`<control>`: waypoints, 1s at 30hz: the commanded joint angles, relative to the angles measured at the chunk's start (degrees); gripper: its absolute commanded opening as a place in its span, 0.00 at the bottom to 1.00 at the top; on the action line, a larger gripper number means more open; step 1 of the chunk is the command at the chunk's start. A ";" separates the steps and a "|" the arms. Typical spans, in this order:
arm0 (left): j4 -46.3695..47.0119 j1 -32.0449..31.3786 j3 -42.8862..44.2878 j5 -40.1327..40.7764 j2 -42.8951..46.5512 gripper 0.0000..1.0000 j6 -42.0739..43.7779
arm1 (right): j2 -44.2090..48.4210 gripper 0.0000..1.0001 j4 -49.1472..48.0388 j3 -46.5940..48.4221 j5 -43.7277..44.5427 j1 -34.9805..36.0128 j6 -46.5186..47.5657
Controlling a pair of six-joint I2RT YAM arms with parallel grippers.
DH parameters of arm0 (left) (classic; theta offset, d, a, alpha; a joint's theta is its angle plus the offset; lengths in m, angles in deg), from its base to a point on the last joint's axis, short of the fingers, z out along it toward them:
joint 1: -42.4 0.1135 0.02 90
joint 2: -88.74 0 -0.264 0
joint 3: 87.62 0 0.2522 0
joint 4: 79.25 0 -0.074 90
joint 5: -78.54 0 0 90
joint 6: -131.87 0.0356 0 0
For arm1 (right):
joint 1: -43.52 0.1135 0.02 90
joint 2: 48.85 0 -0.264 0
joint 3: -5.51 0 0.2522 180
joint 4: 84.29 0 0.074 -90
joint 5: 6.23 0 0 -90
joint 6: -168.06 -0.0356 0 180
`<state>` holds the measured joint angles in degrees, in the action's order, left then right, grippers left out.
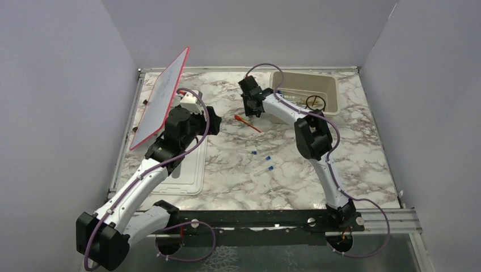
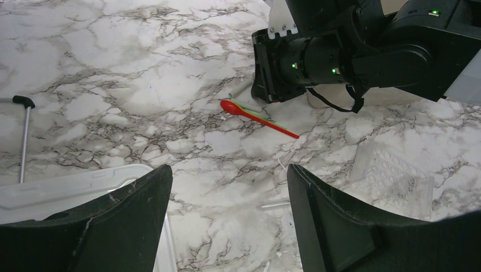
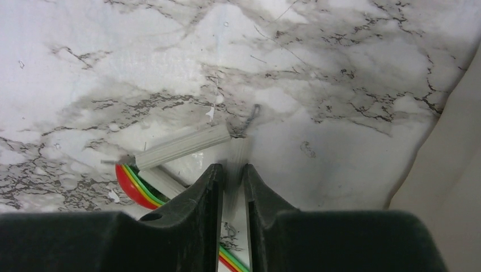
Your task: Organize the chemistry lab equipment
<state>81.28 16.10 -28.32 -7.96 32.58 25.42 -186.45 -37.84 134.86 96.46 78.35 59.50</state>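
My right gripper (image 3: 232, 168) is down on the marble, jaws pressed on one white ribbed rod (image 3: 236, 152) of a wire triangle. Another rod of it (image 3: 184, 145) lies to the left. Under that triangle lies the orange-red stick (image 3: 131, 185), which has yellow and green stripes. From above, the stick (image 1: 248, 123) sits just below my right gripper (image 1: 249, 110). Three blue-capped tubes (image 1: 266, 160) lie mid-table. A black wire ring (image 1: 315, 102) rests in the beige tub (image 1: 332, 85). My left gripper (image 2: 227, 187) hovers open and empty, facing the stick (image 2: 258, 116).
A red-framed white board (image 1: 161, 99) leans at the back left. The white slotted lid (image 1: 187, 173) lies under my left arm. A clear well plate (image 2: 394, 178) sits on the marble to the right in the left wrist view. Grey walls close three sides.
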 commanded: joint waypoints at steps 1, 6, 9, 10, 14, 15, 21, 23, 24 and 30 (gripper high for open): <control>0.49 0.07 2.01 0.44 0.02 0.77 0.36 | -2.38 0.18 1.20 2.28 -1.33 0.06 -0.66; 0.43 0.11 2.07 0.49 0.07 0.77 0.32 | -1.27 0.05 -1.94 1.81 -0.76 0.05 -0.45; 0.44 0.11 2.01 0.52 0.02 0.77 0.35 | 1.51 0.01 -5.47 1.13 0.00 0.01 0.14; 0.45 0.11 2.08 0.58 0.01 0.77 0.31 | 2.74 0.01 -6.64 0.82 0.14 0.00 0.37; 0.36 0.11 2.01 0.95 0.20 0.77 0.36 | 8.99 0.01 -11.62 -0.93 0.39 0.03 1.00; 0.40 0.11 2.03 0.95 0.26 0.77 0.36 | 10.54 0.01 -12.63 -1.55 0.53 -0.02 1.20; 0.36 0.11 2.03 0.91 0.24 0.77 0.35 | 20.72 0.01 -16.60 -5.80 4.52 -0.11 3.44; 0.41 0.11 2.13 0.65 0.25 0.77 0.31 | 23.21 0.01 -16.45 -6.58 5.52 -0.62 3.94; 0.42 0.11 2.15 0.58 0.20 0.77 0.22 | 24.56 0.01 -16.29 -7.17 5.80 -1.00 3.97; 0.42 0.07 2.01 0.45 0.44 0.77 0.18 | 31.53 0.01 -15.04 -13.17 6.28 -6.91 3.15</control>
<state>81.23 16.10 -28.32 -7.96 32.58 25.40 -157.77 -53.23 126.62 99.76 76.01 62.40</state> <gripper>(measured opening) 0.769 0.103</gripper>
